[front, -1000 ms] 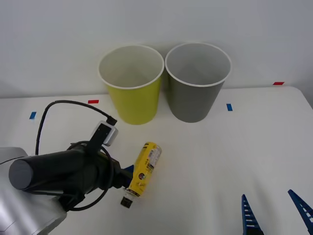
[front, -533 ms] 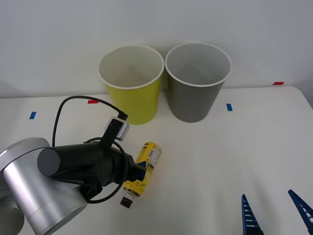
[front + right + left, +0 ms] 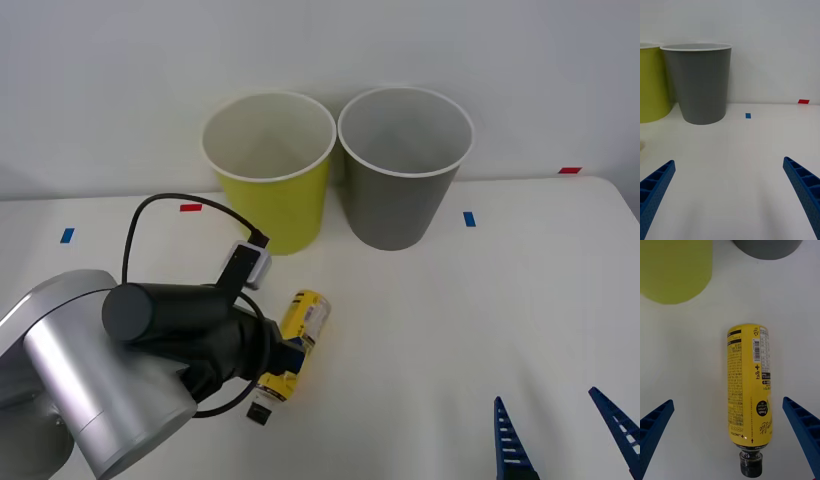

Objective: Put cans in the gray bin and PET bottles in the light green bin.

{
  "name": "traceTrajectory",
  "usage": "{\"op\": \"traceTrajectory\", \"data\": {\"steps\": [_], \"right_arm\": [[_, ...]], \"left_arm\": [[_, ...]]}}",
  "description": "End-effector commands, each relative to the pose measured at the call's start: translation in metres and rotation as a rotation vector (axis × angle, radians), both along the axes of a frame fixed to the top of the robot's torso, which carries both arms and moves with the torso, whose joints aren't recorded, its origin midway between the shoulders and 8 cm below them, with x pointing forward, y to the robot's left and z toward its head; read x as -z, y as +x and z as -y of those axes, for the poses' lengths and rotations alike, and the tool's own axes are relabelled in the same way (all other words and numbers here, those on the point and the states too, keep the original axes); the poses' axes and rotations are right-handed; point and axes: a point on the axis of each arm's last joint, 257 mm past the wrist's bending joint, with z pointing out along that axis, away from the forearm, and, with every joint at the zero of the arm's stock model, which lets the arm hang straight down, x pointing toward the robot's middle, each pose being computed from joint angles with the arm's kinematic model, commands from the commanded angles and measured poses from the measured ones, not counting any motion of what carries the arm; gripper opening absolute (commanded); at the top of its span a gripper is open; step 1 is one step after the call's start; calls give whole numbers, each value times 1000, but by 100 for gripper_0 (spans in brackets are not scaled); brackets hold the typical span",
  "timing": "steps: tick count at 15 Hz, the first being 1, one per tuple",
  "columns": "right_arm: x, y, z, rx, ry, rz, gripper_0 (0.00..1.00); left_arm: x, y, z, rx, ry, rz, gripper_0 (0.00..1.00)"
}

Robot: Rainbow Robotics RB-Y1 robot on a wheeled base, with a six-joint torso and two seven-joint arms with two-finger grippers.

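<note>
The PET bottle is slim and yellow with a black cap, and it lies on its side on the white table in front of the light green bin. The gray bin stands upright just right of the green one. My left gripper hovers over the bottle's lower half. In the left wrist view it is open, with one blue finger on each side of the bottle and clear of it. My right gripper waits open at the table's near right, facing the gray bin.
Small blue tape marks and red tape marks dot the table near the back wall. Both bins stand close against that wall. Bare tabletop stretches between the bottle and the right gripper.
My left arm has swung forward and to the right, bringing its gripper over the bottle. The bottle, the bins and the right gripper have stayed put.
</note>
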Motion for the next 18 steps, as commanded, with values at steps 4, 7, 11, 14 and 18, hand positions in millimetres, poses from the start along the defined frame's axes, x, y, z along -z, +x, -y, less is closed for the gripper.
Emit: {"op": "traceTrajectory", "data": {"steps": [4, 7, 11, 14, 18], "right_arm": [[0, 0, 0, 0, 0, 0, 100], [0, 0, 0, 0, 0, 0, 100], [0, 0, 0, 0, 0, 0, 100], [0, 0, 0, 0, 0, 0, 100], [0, 0, 0, 0, 0, 0, 100]], "left_arm": [[8, 18, 24, -11, 36, -75, 100], [8, 17, 32, -27, 69, -125, 100], [8, 18, 59, -26, 40, -155, 100], [11, 26, 69, -26, 55, -170, 100], [16, 28, 82, -7, 101, -191, 100]]}}
